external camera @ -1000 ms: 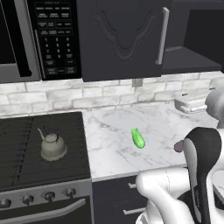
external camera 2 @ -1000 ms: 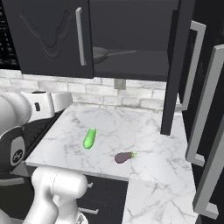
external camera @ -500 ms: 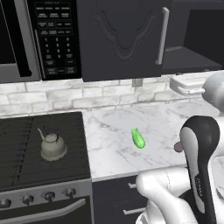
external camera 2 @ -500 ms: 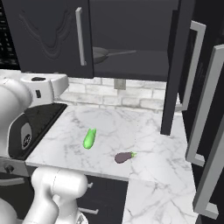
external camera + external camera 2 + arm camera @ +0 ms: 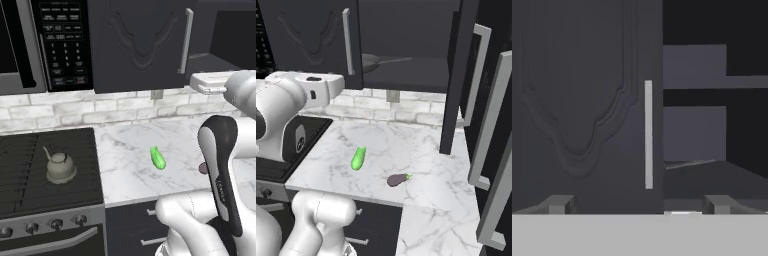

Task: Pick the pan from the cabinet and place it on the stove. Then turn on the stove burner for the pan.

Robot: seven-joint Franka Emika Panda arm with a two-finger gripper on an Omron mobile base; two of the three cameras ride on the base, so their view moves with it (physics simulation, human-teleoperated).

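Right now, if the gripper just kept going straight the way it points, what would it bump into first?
Probably the closed cabinet door, near its silver bar handle. The open gripper straddles the door's edge, so one finger might instead pass into the open cabinet; depth is unclear.

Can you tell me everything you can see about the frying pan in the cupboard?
The pan is a shallow, round, dark-grey frying pan, metal by its look, with one long thin handle pointing right. It sits flat on the bottom shelf of the open cabinet, half hidden behind the closed left door. Nothing grips it. In the hand view its handle shows as a pale thin line beyond the door edge.
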